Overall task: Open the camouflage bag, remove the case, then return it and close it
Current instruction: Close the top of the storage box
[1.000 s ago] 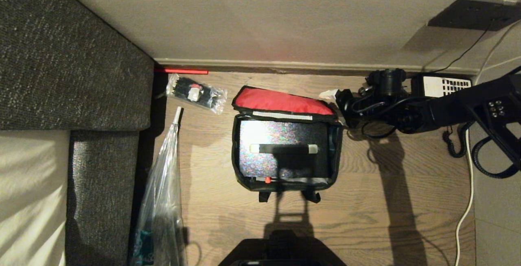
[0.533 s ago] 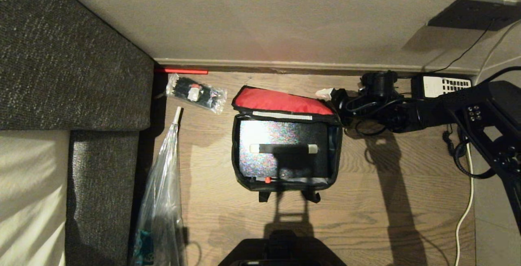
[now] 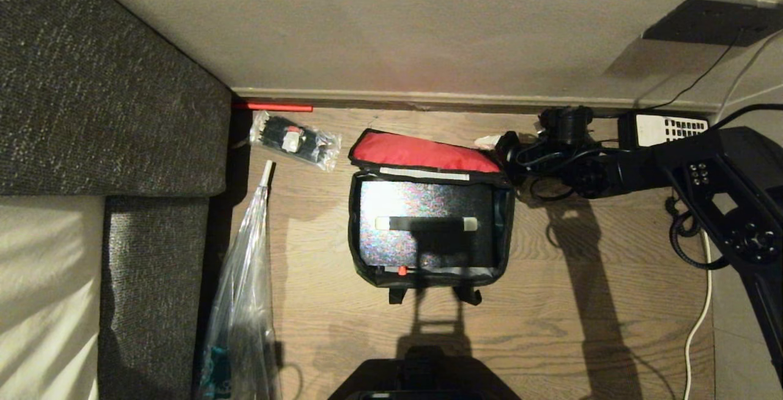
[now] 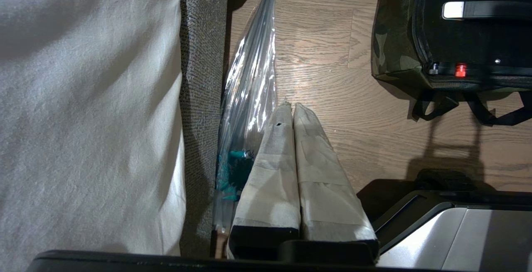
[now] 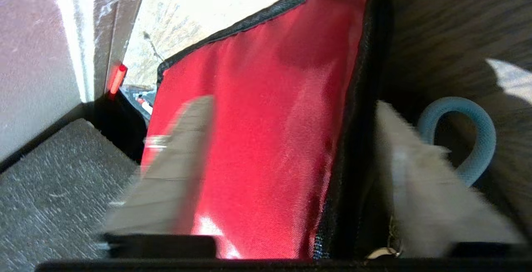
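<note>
The right gripper (image 3: 497,150) has slid left to the raised red flap at upper centre, jaws straddling its edge and narrowing, not yet clamped. The case (image 3: 426,224) sits inside the camouflage bag (image 3: 353,229) mid-frame; closing looks imminent.

Wood-plank floor (image 3: 599,302), running back to a pale baseboard. Lying on it: open camouflage bag (image 3: 428,229) mid-floor; long clear plastic sleeve (image 3: 244,302) along the grey sofa base (image 3: 153,290); small clear packet of black items (image 3: 295,139) near the wall; red stick (image 3: 272,107) at the baseboard; black telephone with white keypad (image 3: 664,129) and white cable (image 3: 703,308) far side.
</note>
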